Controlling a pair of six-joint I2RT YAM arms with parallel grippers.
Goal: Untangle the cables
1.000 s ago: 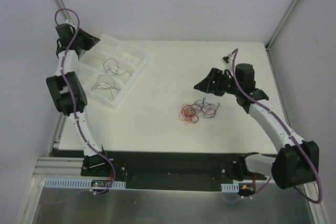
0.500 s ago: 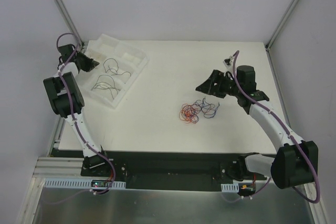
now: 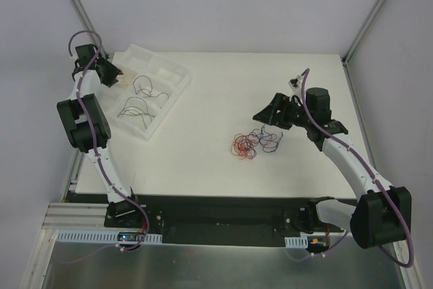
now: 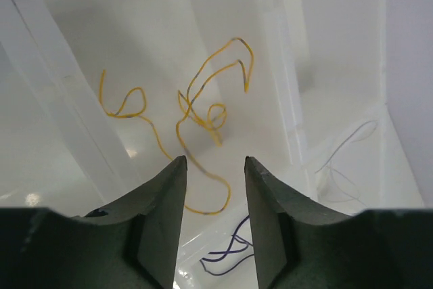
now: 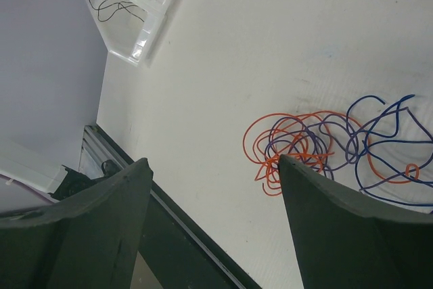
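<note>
Black left jaws stand part-way open, gripping nothing; they hang over a compartment of the white moulded-plastic divided tray (image 4: 284, 65). Thin yellow wires (image 4: 203, 109) lie loose on that compartment's floor just beyond the fingertips, curled in small loops and touched by neither finger. A thin dark-blue wire (image 4: 226, 255) shows low in the left wrist view between the fingers, past a divider. A pale, barely visible wire (image 4: 342, 160) lies in the compartment at the right of that view. From the top view, thin black wires (image 3: 139, 96) occupy further compartments of the tray, which sits at the far left corner of the white tabletop (image 3: 223, 99).

Right jaws stand wide open and empty, held above the tabletop just beside the main tangle of thin red, orange and dark-blue cables (image 3: 256, 143). In the right wrist view the tangle lies flat on the surface, one edge hidden behind a finger — it is not touched. The tangle sits right of the tabletop's middle, well apart from the tray.
</note>
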